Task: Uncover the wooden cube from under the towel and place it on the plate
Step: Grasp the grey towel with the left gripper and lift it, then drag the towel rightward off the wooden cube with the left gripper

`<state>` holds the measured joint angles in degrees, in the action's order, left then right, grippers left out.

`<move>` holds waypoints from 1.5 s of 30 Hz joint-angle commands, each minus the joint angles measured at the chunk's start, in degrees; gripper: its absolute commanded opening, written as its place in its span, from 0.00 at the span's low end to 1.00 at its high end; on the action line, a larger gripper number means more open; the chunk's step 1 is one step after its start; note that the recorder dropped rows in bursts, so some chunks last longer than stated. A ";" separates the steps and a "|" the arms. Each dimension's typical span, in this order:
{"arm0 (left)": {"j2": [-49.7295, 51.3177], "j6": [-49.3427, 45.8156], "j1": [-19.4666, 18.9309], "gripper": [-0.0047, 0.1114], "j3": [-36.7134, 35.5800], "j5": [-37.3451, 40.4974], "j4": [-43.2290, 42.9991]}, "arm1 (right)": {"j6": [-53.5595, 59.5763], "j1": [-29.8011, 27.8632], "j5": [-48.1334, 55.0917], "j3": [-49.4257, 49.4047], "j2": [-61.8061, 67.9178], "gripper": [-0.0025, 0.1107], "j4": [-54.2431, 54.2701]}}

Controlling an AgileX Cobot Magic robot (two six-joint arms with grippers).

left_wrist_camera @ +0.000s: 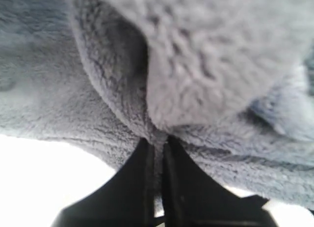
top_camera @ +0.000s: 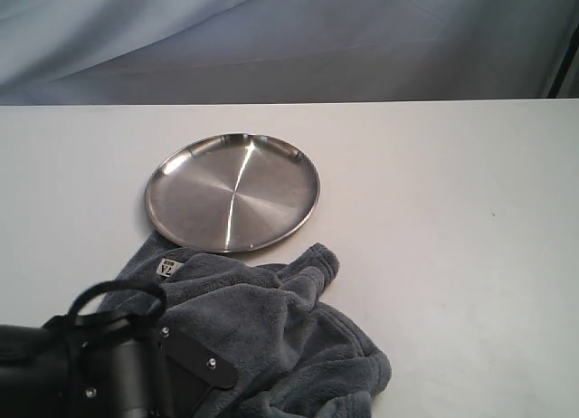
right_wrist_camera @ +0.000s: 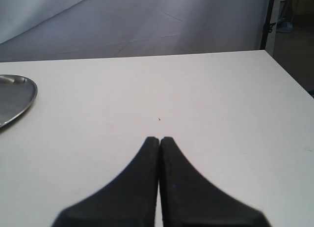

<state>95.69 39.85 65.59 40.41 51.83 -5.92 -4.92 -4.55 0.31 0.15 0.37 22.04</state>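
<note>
Pinching towel (left_wrist_camera: 196, 65) between left fingers (left_wrist_camera: 130, 187)

The exterior camera looks down across the white table (top_camera: 452, 255), with the round brushed-steel plate (top_camera: 232, 194) near mid-frame. The left wrist camera sits hard against the plush blue-grey fleece towel (left_wrist_camera: 196, 65) at the plate's near rim. The right wrist camera hangs high beside the plate, sharing its rim with the exterior view.

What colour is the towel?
The towel is blue-grey, with a small white label printed in dark. The exterior view shows it best.
</note>
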 commanded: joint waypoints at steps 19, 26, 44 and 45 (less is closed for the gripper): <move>-8.41 -1.14 -0.03 0.04 26.10 10.96 -19.90 | -0.23 0.00 0.68 -0.15 -0.37 0.05 0.28; -8.41 -1.14 -0.03 0.04 31.98 7.29 -29.61 | -0.23 0.00 0.68 -0.15 -0.37 0.05 0.28; 6.59 3.65 -0.03 0.04 42.41 -16.23 -57.32 | -0.23 0.00 0.68 -0.15 -0.37 0.05 0.28; 7.51 3.65 -0.03 0.04 44.29 -16.89 -57.55 | -0.23 0.00 0.68 -0.15 -0.37 0.05 0.28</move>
<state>101.48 41.75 65.49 80.89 37.09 -61.63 -4.92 -4.55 0.31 0.15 0.37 22.04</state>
